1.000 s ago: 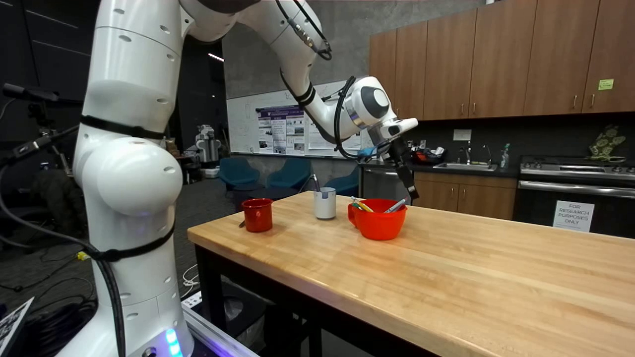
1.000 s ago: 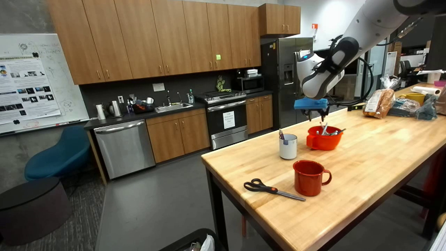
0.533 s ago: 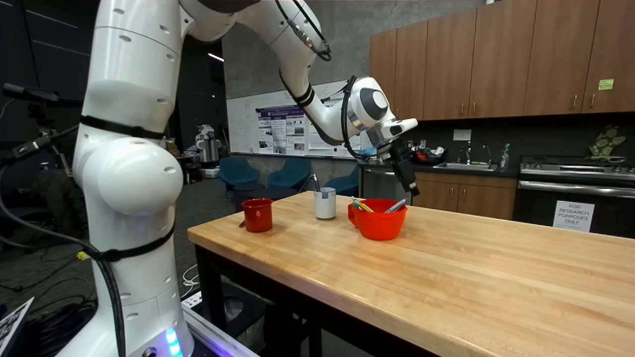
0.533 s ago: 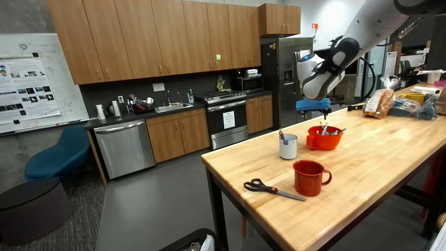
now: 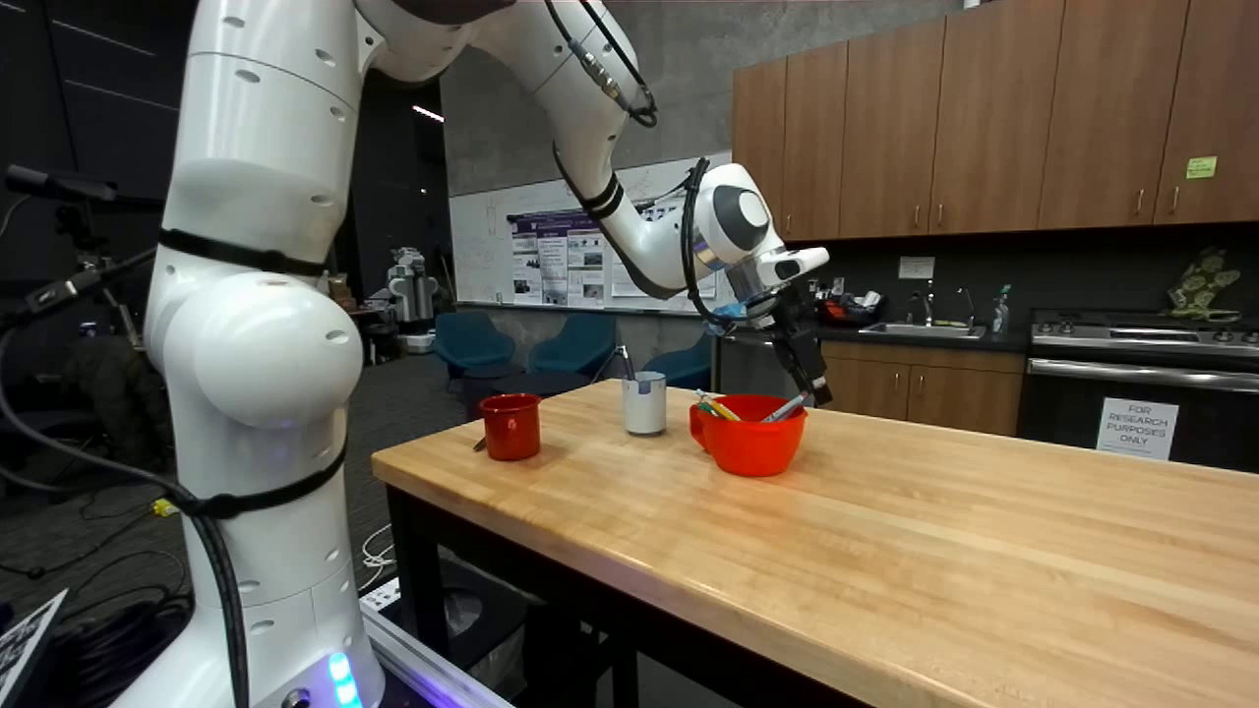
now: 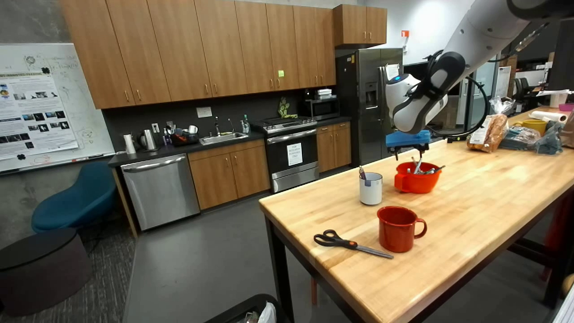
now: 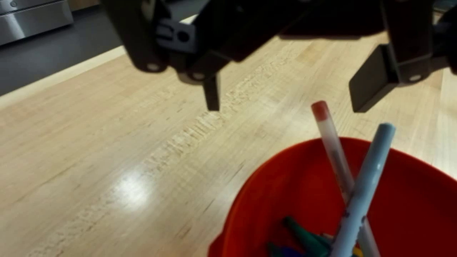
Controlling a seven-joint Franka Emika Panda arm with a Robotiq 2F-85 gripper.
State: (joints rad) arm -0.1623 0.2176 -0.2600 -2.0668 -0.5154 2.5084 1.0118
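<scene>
My gripper (image 7: 286,107) stands open above the table, its two fingers wide apart with nothing between them. Beneath it in the wrist view lies the red bowl (image 7: 285,185), cut off by the lower edge. A clear pen with a red end (image 7: 331,142) and a light blue pen (image 7: 367,175) lean crossed over its rim, their tops nearer the right-hand finger (image 7: 373,80). Green and other coloured pens (image 7: 309,239) lie deeper inside. In both exterior views the gripper (image 5: 814,391) hangs at the far side of the handled bowl (image 5: 752,452), close to the pen tops.
A white cup (image 6: 371,190) with a pen in it stands beside the bowl. Nearer the table's end are a dark red mug (image 6: 397,233) and black-handled scissors (image 6: 341,242). Bagged bread (image 6: 489,132) and other packages (image 6: 522,138) sit farther along the wooden table (image 6: 484,193).
My gripper has come down and shifted slightly, now lower beside the bowl and closer to the pen tops. The bowl, cup, mug and scissors have stayed in place.
</scene>
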